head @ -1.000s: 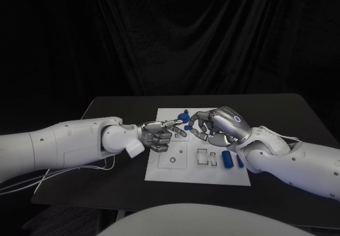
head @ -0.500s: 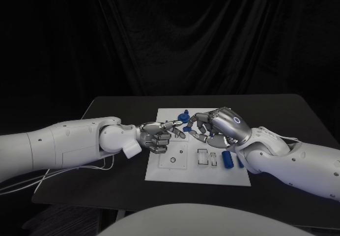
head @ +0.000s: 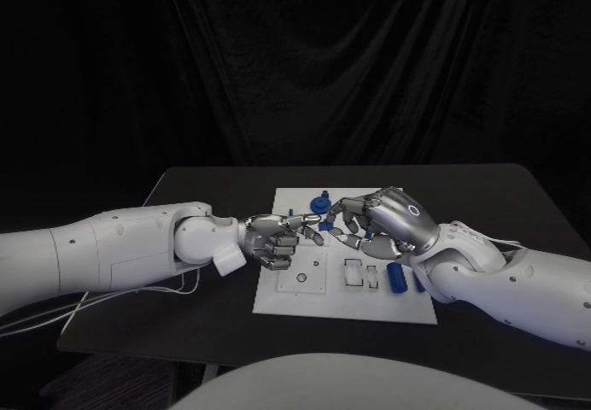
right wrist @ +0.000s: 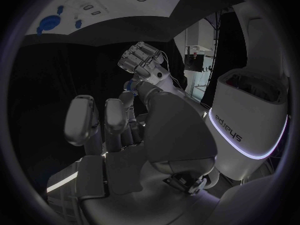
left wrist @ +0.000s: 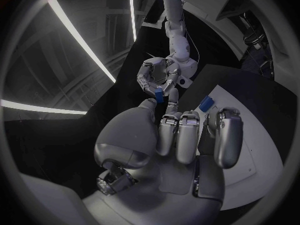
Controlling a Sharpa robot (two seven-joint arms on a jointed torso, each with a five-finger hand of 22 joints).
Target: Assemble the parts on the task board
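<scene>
- The task board is a flat white rectangular plate lying in the middle of the matte black counter, its long axis running from near to far.
- Its surface carries shallow cut-outs: a round hole toward the near left and slim rectangular slots near the middle.
- A blue cylinder part lies on the right side of the board, its long axis running near to far; a second, thinner blue piece lies just beside it on the right.
- A rounded blue part with a short peg sits at the far middle of the board.
- The left hand, of segmented silver metal, hovers over the left half of the board with its fingers curled inward; whether it grasps anything I cannot tell.
- The right hand, silver with a small ring mark on its back, hangs over the middle of the board, close to the left hand.
- In the left wrist view the right hand pinches a small blue block between its fingertips, its long axis roughly in line with the fingers.
- In the right wrist view the robot's white casing bears lettering that appears upside down; I cannot read it with certainty.
</scene>
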